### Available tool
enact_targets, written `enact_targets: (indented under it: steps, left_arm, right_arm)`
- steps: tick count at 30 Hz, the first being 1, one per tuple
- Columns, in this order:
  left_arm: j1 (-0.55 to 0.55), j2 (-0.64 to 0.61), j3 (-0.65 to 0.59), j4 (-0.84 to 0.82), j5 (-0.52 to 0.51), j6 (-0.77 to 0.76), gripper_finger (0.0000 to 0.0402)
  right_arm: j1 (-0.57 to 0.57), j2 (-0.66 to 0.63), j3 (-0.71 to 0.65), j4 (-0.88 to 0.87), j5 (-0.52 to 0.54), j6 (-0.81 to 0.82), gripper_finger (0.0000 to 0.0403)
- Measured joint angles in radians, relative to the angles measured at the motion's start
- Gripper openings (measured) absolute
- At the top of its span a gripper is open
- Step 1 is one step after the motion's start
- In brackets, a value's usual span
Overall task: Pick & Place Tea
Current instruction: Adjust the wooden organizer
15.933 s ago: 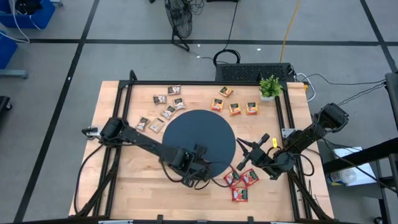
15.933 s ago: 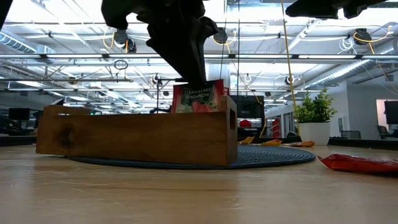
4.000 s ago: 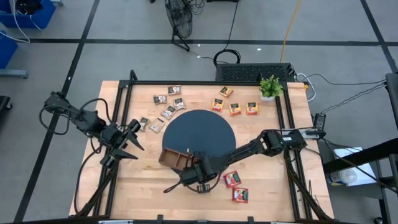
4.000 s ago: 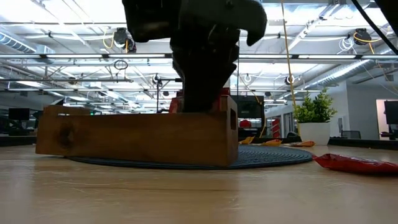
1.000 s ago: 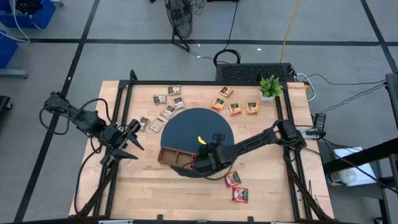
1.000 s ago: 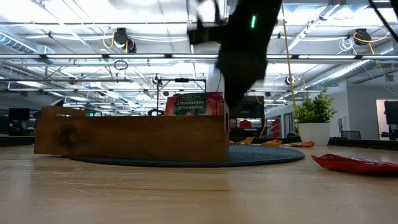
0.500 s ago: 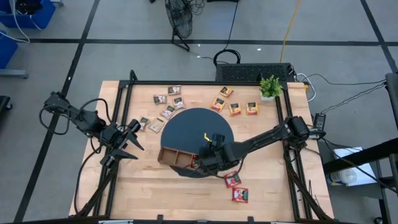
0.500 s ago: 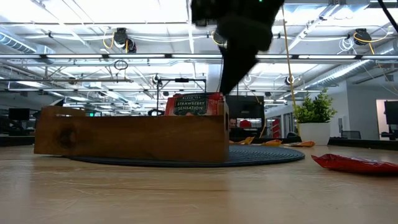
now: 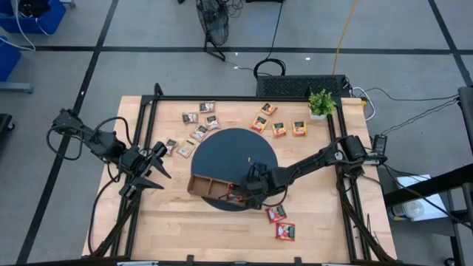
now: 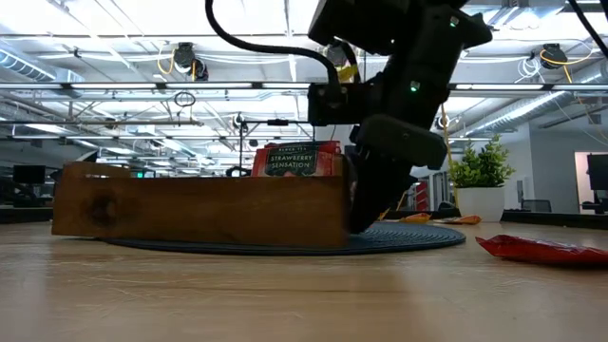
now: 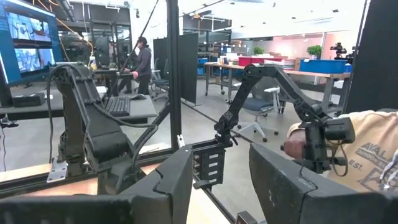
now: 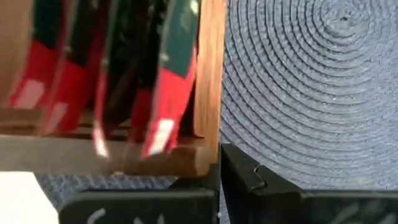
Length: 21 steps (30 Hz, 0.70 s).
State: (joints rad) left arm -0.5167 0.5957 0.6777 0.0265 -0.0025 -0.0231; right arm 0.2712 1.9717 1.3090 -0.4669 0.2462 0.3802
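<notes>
1. Fingers of the right pincer (image 9: 250,193) were pressed together and held nothing; it sat low at the right end of the wooden tray (image 9: 209,188), just outside the end wall, over the round dark mat (image 9: 240,151).
2. Seen from the right wrist, the tray's end wall (image 12: 208,74) stood just ahead of those closed fingertips, with several red sachets (image 12: 168,81) standing upright on edge in the end compartment behind it.
3. At desk height, one filed red packet (image 10: 294,159) showed above the tray rim (image 10: 190,180), with the right pincer (image 10: 366,214) beside the tray's end, very near or touching it.
4. Remaining red sachets (image 9: 276,214) lay flat on the desk (image 9: 185,229) just beyond the mat's edge, on the near-right side of the right pincer, the second one (image 9: 285,231) a little farther out; judging by this, the right arm was much the nearer to them, and a short swing away from the tray would bring it above them.
5. Orange sachets (image 9: 278,129) lay along the far edge near the potted plant (image 9: 321,103), and brown-and-white ones (image 9: 201,122) were scattered at the far left.
6. Waiting at the desk's left edge, the left pincer (image 9: 151,168) had its fingers (image 11: 168,180) spread and empty, nearer the brown-and-white group.
</notes>
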Motion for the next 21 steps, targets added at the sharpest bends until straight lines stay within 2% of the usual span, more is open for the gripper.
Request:
enact_targets:
  steps: [6, 11, 13, 17, 21]
  left_arm:
    - [0.000, 0.000, 0.000, 0.000, 0.000, 0.000, 0.0161]
    - [0.000, 0.000, 0.000, 0.000, 0.000, 0.000, 0.0161]
    - [0.000, 0.000, 0.000, 0.000, 0.000, 0.000, 0.0161]
    - [0.000, 0.000, 0.000, 0.000, 0.000, 0.000, 0.0161]
    - [0.000, 0.000, 0.000, 0.000, 0.000, 0.000, 0.0161]
  right_arm:
    - [0.018, -0.014, 0.000, -0.007, -0.007, 0.012, 0.0000]
    - [0.018, -0.068, 0.000, -0.078, 0.125, 0.076, 0.0000]
    - [0.017, -0.083, 0.000, -0.052, 0.155, 0.072, 0.0000]
    - [0.019, -0.086, 0.001, 0.052, 0.129, 0.012, 0.0000]
    - [0.017, -0.086, 0.001, 0.075, 0.073, 0.000, 0.0000]
